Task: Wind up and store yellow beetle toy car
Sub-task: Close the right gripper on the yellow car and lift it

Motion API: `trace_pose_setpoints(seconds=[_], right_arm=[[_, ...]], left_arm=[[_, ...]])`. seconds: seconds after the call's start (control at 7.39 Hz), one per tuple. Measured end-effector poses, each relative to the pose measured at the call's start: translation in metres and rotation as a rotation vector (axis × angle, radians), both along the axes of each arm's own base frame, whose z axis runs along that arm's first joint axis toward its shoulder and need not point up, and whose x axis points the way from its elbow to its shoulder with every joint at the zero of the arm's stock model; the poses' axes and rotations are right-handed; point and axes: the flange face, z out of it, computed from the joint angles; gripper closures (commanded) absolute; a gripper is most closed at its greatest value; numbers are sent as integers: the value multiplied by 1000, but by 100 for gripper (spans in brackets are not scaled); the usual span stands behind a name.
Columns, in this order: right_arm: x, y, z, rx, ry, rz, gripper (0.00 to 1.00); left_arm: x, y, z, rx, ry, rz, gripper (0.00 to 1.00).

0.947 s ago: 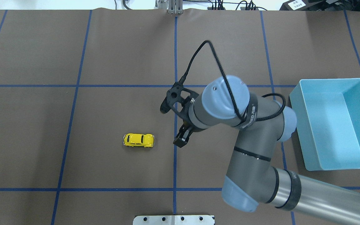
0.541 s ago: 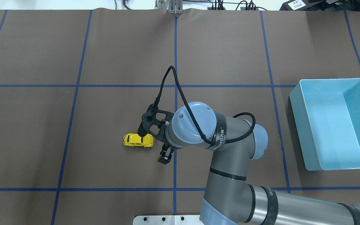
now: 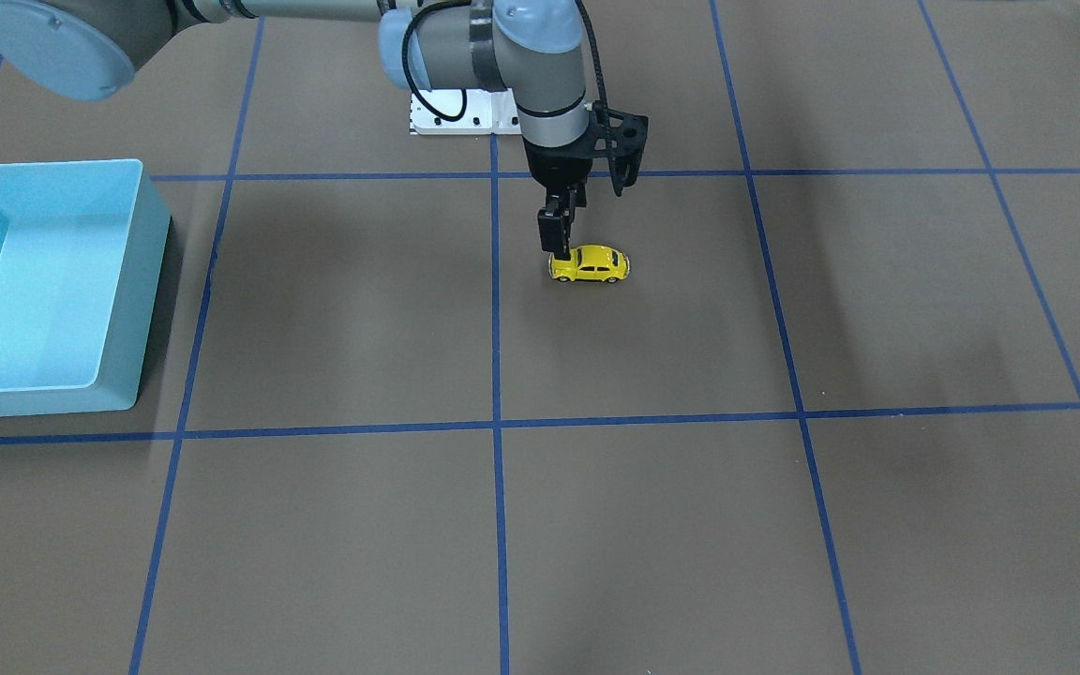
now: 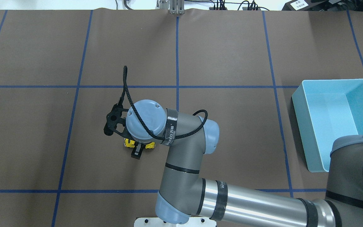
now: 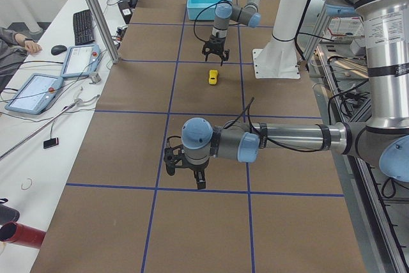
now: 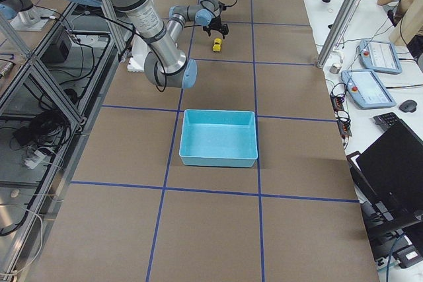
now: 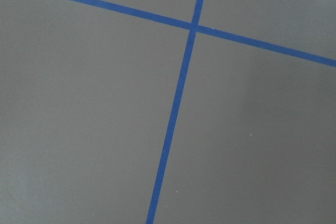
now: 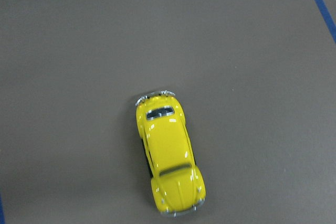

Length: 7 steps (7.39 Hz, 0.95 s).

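The yellow beetle toy car [image 3: 590, 264] stands on its wheels on the brown table, left of the centre line in the overhead view [image 4: 151, 145], where my right wrist covers most of it. The right wrist view shows it whole from above [image 8: 169, 156], with no fingers in that frame. My right gripper [image 3: 559, 239] hangs open just over the car, one finger [image 4: 136, 151] on the car's near side. My left gripper [image 5: 185, 172] hovers over bare table far from the car. I cannot tell if it is open or shut.
The empty light blue bin [image 4: 332, 123] stands at the table's right side, well away from the car; it also shows in the front-facing view [image 3: 142, 225]. Blue tape lines [image 7: 178, 93] cross the brown mat. The right arm's elbow [image 4: 206, 135] is toward the table's near edge.
My right arm has swung left from near the centre line until its gripper is over the car. The car has not moved.
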Motion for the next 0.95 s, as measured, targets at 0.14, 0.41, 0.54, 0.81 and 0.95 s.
trace_pose_setpoints(seconds=[0.14, 0.41, 0.54, 0.81, 0.95], right_arm=[[-22, -3, 14, 22, -14, 3, 1], [-37, -6, 29, 56, -17, -11, 2], [-38, -5, 28, 60, -20, -14, 22], [-40, 0, 27, 61, -24, -18, 35], [-41, 3, 28, 61, -24, -21, 77]], left_arm=[[0, 0, 2, -1, -1, 1, 0], [0, 0, 3, -1, 0, 2, 0], [0, 0, 3, -2, 2, 1, 0], [0, 0, 3, -2, 4, 1, 0], [0, 0, 2, -1, 5, 1, 0]])
